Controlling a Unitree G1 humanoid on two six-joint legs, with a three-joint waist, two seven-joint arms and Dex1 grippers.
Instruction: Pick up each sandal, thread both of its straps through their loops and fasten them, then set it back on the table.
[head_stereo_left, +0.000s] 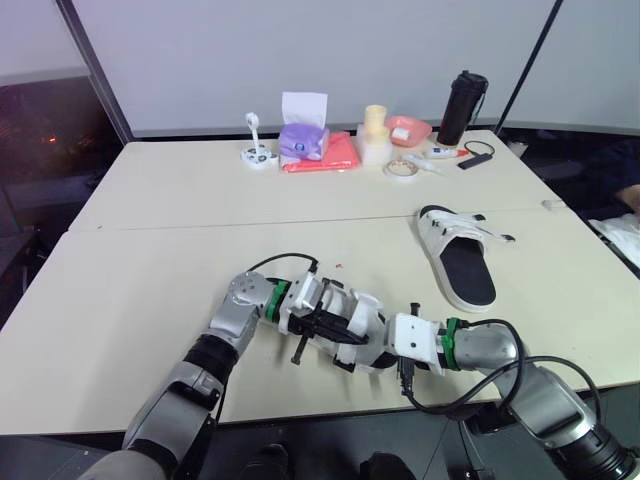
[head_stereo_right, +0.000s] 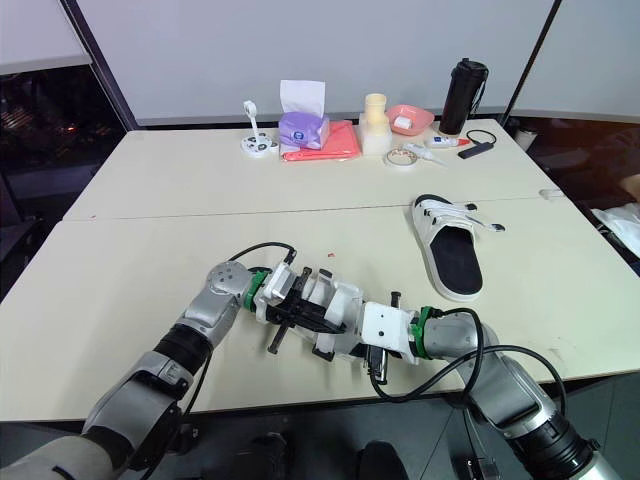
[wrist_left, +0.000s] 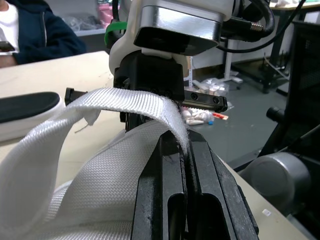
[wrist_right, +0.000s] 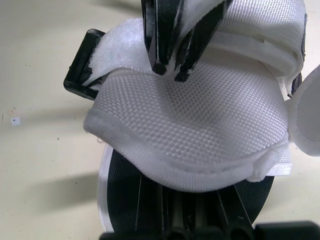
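One white sandal (head_stereo_left: 352, 322) with a black sole is held just above the table's front edge between both grippers. My left gripper (head_stereo_left: 318, 324) is shut on its white strap (wrist_left: 120, 102); the right wrist view shows the left fingertips (wrist_right: 161, 62) pinching that strap beside a black loop (wrist_right: 82, 70). My right gripper (head_stereo_left: 372, 348) is shut on the sandal's sole end, under the white mesh upper (wrist_right: 200, 115). The second sandal (head_stereo_left: 456, 256) lies flat on the table to the right, sole down and straps loose, away from both grippers.
Along the table's far edge stand a purple tissue box (head_stereo_left: 303, 140) on a red cloth (head_stereo_left: 327, 156), a cream cup stack (head_stereo_left: 375, 135), a pink bowl (head_stereo_left: 408, 130), a tape roll (head_stereo_left: 402, 170) and a black flask (head_stereo_left: 462, 107). A person in a dark top (wrist_left: 37, 35) sits beyond the table.
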